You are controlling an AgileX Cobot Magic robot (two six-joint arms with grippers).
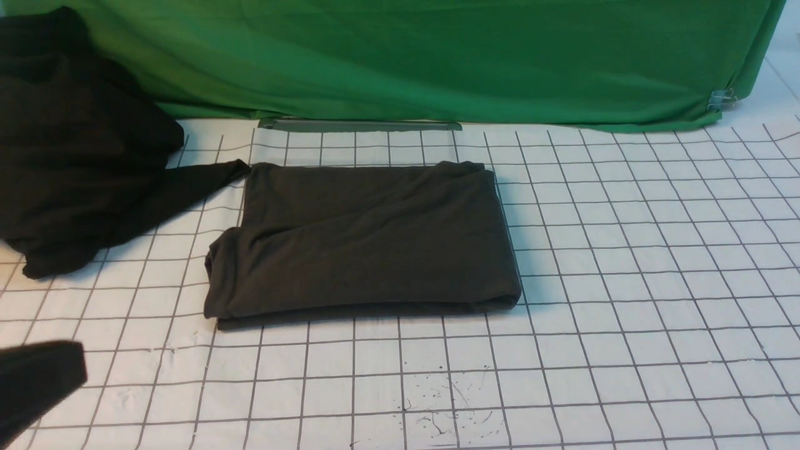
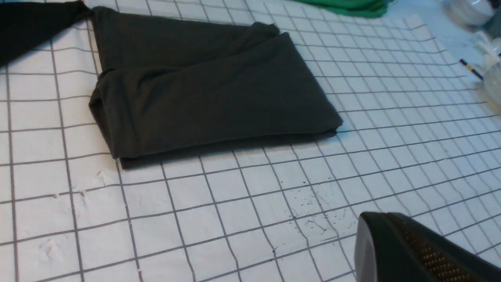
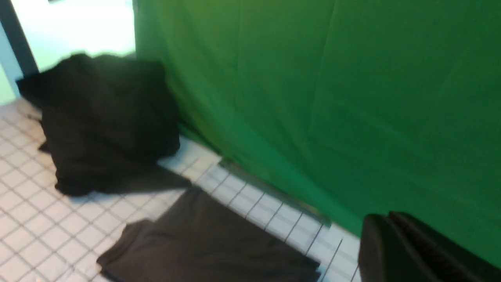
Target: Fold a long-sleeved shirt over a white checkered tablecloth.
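- The white checkered tablecloth point(image 1: 625, 262) is spread over the whole table, and a green cloth point(image 1: 437, 56) is hung along its far edge.
- A deeper black garment point(image 1: 75, 144) is heaped at the far left; one of its ends reaches almost to the shirt.
- The long-sleeved shirt point(image 1: 362, 237) is laid in the middle of the tablecloth as a flat rectangle of several layers, with the logo hidden.
- The folding is judged to be finished, or nearly; at most, an uneven left edge is left to be tidied.
- The left gripper point(image 2: 415, 250) is kept closed near the left corner, apart from the shirt, and nothing is held in it.
- The right gripper point(image 3: 407, 250) is closed too and is raised, empty.
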